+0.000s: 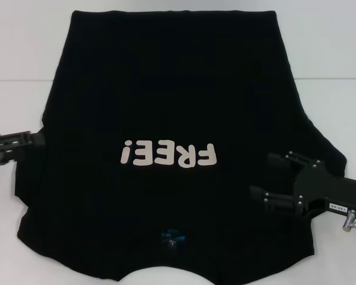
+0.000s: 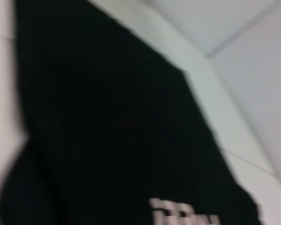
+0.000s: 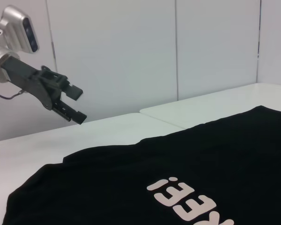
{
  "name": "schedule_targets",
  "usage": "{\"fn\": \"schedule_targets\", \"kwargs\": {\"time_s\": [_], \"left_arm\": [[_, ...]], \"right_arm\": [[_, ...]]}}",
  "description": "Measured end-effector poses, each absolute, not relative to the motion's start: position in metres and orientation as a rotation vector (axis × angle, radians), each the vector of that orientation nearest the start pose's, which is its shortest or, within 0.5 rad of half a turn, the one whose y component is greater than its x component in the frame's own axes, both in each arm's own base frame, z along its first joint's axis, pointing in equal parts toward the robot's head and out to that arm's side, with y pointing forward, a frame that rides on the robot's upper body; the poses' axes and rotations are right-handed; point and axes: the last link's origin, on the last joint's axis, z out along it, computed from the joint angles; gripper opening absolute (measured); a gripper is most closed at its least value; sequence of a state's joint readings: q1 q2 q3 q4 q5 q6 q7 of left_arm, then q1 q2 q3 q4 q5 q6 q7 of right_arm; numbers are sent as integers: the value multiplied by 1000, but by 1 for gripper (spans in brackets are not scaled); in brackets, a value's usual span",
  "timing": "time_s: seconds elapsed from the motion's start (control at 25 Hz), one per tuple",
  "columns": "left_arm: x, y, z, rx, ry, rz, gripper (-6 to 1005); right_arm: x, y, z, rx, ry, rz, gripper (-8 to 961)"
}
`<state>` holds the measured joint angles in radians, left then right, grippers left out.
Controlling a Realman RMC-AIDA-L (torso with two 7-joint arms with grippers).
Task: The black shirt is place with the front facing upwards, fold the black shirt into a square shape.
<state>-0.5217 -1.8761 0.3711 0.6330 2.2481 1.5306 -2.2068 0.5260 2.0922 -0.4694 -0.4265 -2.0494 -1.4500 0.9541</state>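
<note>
Shirt (image 1: 172, 107) flat on table (image 1: 24, 53), lettering up. Left gripper (image 1: 38, 138) at shirt's left edge, fingers spread, empty. Right gripper (image 1: 264, 176) over right side, fingers spread, empty.

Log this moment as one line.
black shirt flat, lettering up, unfolded | left gripper open at sleeve | right gripper open above shirt

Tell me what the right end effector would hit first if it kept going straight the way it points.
The right end effector, fingers open, points toward the robot's left across the shirt. It would probably meet the shirt's chest below the lettering first, though its height above the cloth is unclear.
</note>
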Motion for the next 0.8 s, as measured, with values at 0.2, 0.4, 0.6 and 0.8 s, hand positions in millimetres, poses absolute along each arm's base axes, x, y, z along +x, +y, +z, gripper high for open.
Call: {"fn": "schedule_targets", "kwargs": {"time_s": [0.2, 0.4, 0.6, 0.8], "left_arm": [[-358, 345, 107, -1942, -1760, -547, 887], [-368, 350, 96, -1892, -1735, -521, 881], [-373, 353, 80, -1866, -1734, -501, 875], [-376, 352, 80, -1849, -1733, -493, 868]], "right_arm": [[292, 318, -27, -2574, 427, 696, 917], [292, 318, -27, -2575, 429, 696, 918], [293, 316, -26, -2574, 436, 695, 918], [294, 315, -26, -2573, 440, 695, 918]]}}
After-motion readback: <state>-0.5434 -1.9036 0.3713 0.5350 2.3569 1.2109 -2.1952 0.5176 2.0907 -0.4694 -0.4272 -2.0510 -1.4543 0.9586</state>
